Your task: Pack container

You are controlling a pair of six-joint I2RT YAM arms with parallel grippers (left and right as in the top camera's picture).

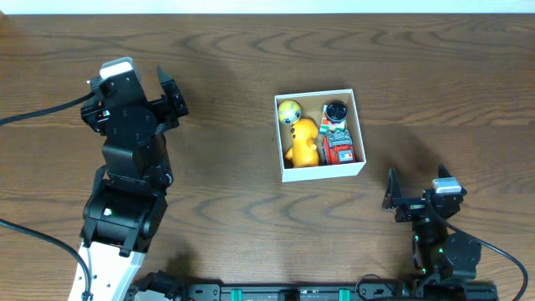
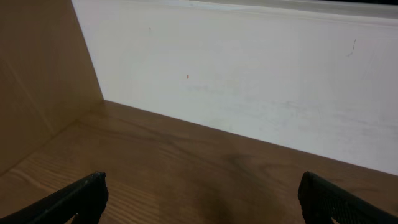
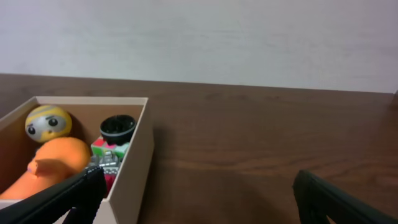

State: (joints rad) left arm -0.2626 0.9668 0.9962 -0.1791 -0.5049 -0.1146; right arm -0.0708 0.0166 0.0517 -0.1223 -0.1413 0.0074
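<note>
The container (image 1: 361,132) is a small square white box standing mid-table, right of centre. Inside lie a yellow ball with a face (image 1: 289,111), an orange toy (image 1: 304,142), a black round piece (image 1: 336,111) and a red and grey toy (image 1: 339,145). In the right wrist view the container (image 3: 134,180) is at the lower left, with the ball (image 3: 48,122) and the orange toy (image 3: 46,163) showing. My right gripper (image 1: 415,192) is open and empty, near the box's front right corner. My left gripper (image 1: 173,90) is open and empty at the far left, well away from the box.
The wooden table (image 1: 251,201) runs to a white wall at the back (image 2: 249,81). A light wooden side panel (image 2: 37,81) stands at the left in the left wrist view. Black cables (image 1: 33,113) trail at the left edge.
</note>
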